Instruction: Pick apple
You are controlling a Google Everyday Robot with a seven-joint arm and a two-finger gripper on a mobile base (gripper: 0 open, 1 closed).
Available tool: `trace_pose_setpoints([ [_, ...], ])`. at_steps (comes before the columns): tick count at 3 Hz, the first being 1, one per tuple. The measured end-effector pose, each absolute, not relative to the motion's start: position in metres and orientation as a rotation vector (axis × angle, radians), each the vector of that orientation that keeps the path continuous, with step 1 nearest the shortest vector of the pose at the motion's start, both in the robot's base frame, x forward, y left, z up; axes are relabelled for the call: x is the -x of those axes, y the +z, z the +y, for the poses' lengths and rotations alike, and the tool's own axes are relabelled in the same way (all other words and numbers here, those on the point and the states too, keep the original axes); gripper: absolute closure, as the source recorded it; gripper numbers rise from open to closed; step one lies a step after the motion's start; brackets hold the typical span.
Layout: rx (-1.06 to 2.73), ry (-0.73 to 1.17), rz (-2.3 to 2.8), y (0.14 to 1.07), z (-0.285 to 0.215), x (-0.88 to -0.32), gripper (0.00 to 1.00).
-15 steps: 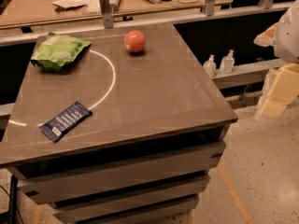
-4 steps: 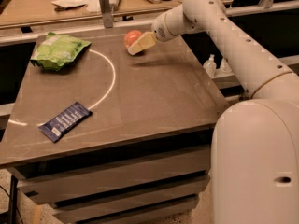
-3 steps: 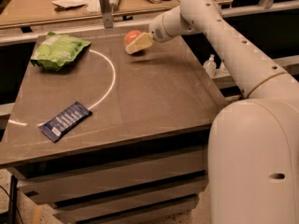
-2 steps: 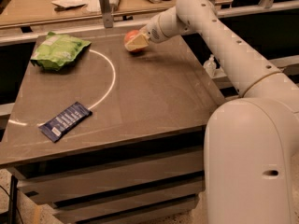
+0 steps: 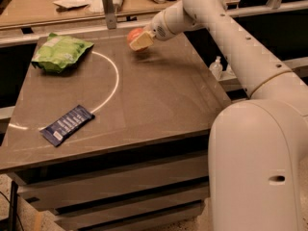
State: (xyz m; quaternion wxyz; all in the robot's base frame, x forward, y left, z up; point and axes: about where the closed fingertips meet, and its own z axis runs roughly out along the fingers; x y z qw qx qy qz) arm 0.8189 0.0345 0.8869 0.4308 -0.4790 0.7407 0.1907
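The apple point(image 5: 133, 33), small, round and red-orange, is at the far side of the dark table point(image 5: 163, 105), near its back edge. My gripper point(image 5: 138, 38) reaches in from the right and is closed around the apple. One cream finger point(image 5: 142, 42) covers the apple's front right side. The apple appears to sit slightly above the tabletop, with a shadow beneath it. My white arm runs from the gripper down the right side of the view.
A green snack bag point(image 5: 60, 52) lies at the table's far left. A flat dark blue wrapper bar point(image 5: 67, 124) lies at the near left. A white arc point(image 5: 114, 78) is marked on the tabletop. A cluttered wooden bench point(image 5: 72, 6) stands behind it. A small bottle point(image 5: 216, 67) is beyond the right edge.
The arm came in from the right and the gripper closed on the apple. Over the last second the gripper and apple have shifted slightly up and left.
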Motion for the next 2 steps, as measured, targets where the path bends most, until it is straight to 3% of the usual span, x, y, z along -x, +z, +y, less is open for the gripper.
trace_pose_setpoints([
  [1, 1.225, 0.504, 1.786, 0.923, 0.021, -0.800, 1.00],
  [2, 1.334, 0.560, 1.683, 0.954, 0.014, -0.769, 1.00],
])
